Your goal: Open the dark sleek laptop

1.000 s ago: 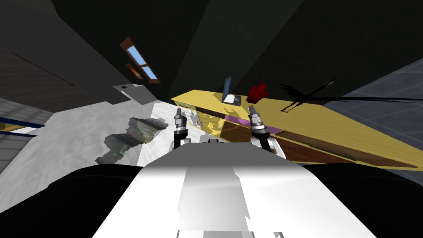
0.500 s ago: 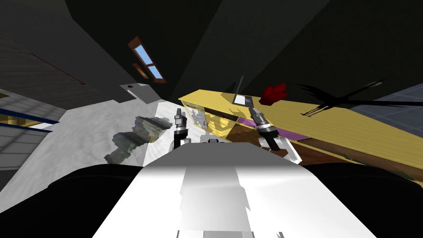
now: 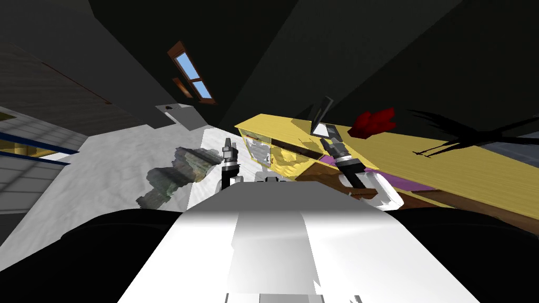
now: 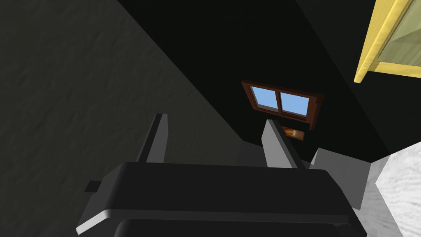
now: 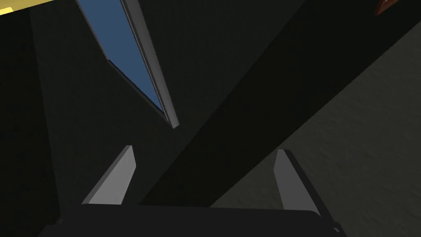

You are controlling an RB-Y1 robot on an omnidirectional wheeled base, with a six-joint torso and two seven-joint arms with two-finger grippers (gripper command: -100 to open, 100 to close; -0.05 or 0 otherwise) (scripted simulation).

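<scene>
In the head view, a long yellow wooden cabinet [image 3: 473, 168] runs off to the right, with brown and purple compartments along its front. The dark, slim laptop [image 3: 320, 120] sits on the cabinet's top near its left end, its thin lid raised steeply over a pale base. A dark red lumpy object [image 3: 375, 122] lies on the same top, to the right of the laptop and apart from it. Farther right, a black spindly shape [image 3: 463, 135] stretches across the wood. The right gripper [image 3: 330, 138] reaches up over the cabinet's front edge, its tip just beside the laptop's base; I cannot tell from here whether they touch. The left gripper [image 3: 228, 144] hangs left of the cabinet, above the white floor [image 3: 116, 173] and near a grey-green rocky patch [image 3: 176, 171]. In the left wrist view, the left gripper [image 4: 216, 140] has its two fingers spread wide with nothing between them, and a corner of the yellow cabinet [image 4: 372, 49] shows beyond. In the right wrist view, the right gripper [image 5: 203, 173] is also spread wide and holds nothing. The laptop [image 5: 123, 49] shows as a blue screen with a grey rim, slanting ahead of the fingers. Its nearest corner points toward the gap between them and is apart from both.
</scene>
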